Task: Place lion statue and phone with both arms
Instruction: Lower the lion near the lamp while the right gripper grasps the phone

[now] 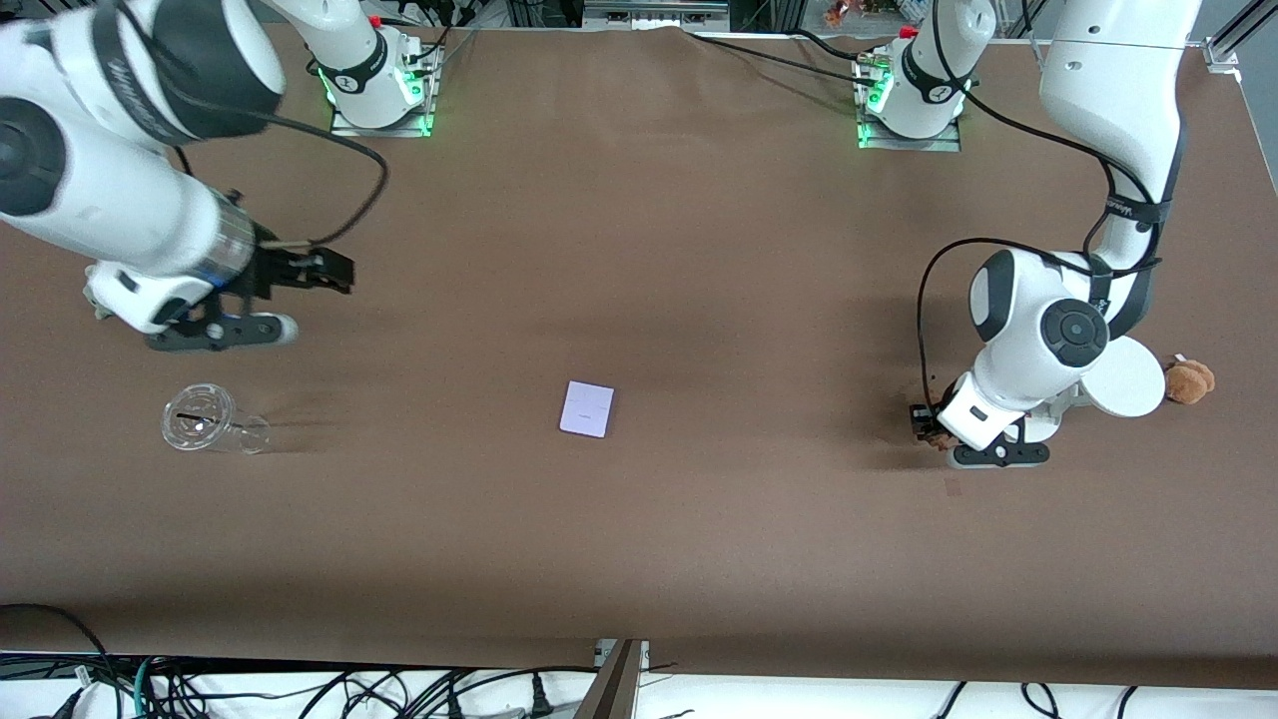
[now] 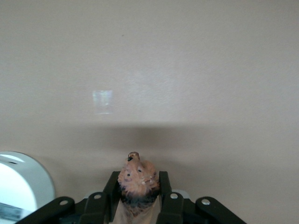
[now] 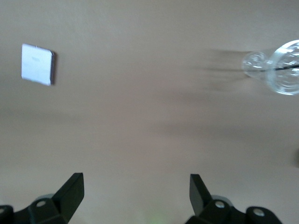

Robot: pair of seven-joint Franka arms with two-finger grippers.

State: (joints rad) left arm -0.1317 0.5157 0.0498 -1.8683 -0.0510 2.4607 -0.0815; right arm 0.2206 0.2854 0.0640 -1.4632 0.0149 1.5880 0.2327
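The lion statue [image 2: 138, 176], orange-brown with a darker mane, is gripped between my left gripper's [image 2: 138, 177] fingers, head end sticking out. In the front view this gripper [image 1: 926, 424] is low over the table at the left arm's end, beside the white stand. The phone [image 1: 587, 409], a pale lavender-white square slab, lies flat at mid-table; it shows in the right wrist view [image 3: 37, 64]. My right gripper [image 1: 334, 272] is open and empty [image 3: 135, 182], over the table at the right arm's end.
A clear plastic cup [image 1: 212, 421] stands upright near the right arm's end, also in the right wrist view [image 3: 275, 67]. A white round-based stand [image 1: 1128, 377] and a fuzzy brown plush toy [image 1: 1190, 380] sit beside the left arm's wrist.
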